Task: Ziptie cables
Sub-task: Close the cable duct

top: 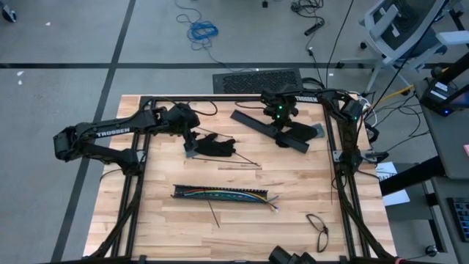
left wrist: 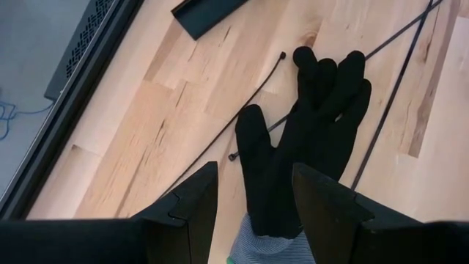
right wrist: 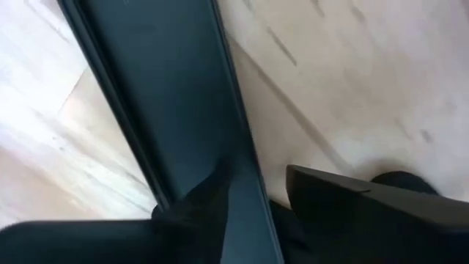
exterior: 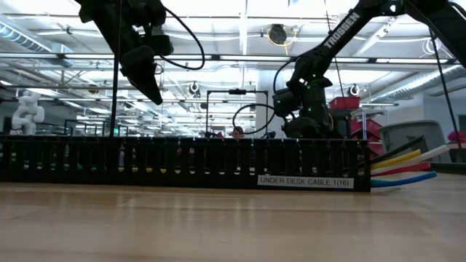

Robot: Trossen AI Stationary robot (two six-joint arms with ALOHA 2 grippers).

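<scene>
The cables (top: 220,194) lie in a long black slotted bar (top: 187,192) at the table's middle, and their coloured ends (exterior: 404,167) stick out at its right. A thicker black cable loop (top: 319,227) lies near the front right. My left gripper (left wrist: 254,167) hangs open above the cuff of a black glove (left wrist: 315,110) that lies flat on the wood. My right gripper (right wrist: 256,172) points down at the far right, its open fingers on either side of the long edge of a flat black cover strip (right wrist: 168,88). My right gripper comes from above at the strip's long edge (right wrist: 245,169), with one finger over the strip and the other (right wrist: 344,198) beside it over a second black glove. Whether a finger touches the strip, I cannot tell.
Thin black zip ties (left wrist: 256,95) lie on the wood beside the glove's fingers, and another (top: 214,214) lies in front of the slotted bar. The black frame rails (top: 341,169) run along the table's sides. Bare wood lies between the glove and the bar.
</scene>
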